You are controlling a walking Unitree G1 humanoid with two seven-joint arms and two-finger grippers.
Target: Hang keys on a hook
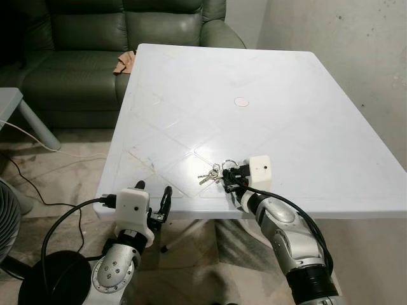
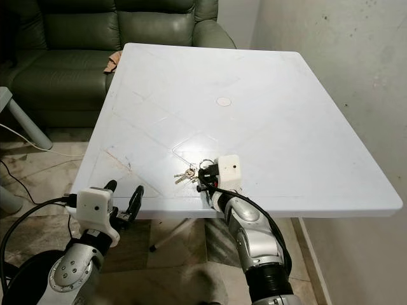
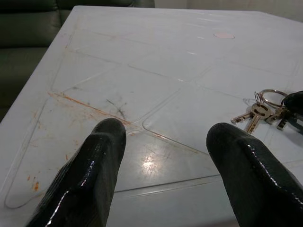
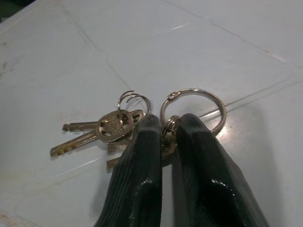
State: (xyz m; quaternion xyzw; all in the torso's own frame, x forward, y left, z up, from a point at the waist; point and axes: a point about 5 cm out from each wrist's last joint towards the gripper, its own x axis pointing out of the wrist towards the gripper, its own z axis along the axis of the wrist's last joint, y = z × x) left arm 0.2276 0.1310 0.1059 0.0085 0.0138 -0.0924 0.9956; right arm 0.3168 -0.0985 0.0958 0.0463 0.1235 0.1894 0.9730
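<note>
Counter [image 1: 305, 108]: large white plastic top, smooth and glossy; a sofa [image 1: 82, 44] is seen beyond its far edge; no hook can be made out anywhere.

Keys [image 4: 102, 126]: a small brass bunch on rings, lying near the counter's front edge, just in from the lip.

Risk, as judged: the bunch is pinched where the rings meet, not through the large ring [image 4: 194, 106]; a slip on lifting is thought likely, the loose keys swinging and twisting the bunch out of the pads; a drop so near the edge could send it to the floor.

Right tool [image 4: 163, 130]: arm reached forward from below the front edge, wrist over the counter, fingers pressed together on the bunch, tips low at the surface.

Left tool [image 1: 152, 202]: held at the front edge, well apart from the keys, fingers spread and holding nothing, pointed across the counter.
</note>
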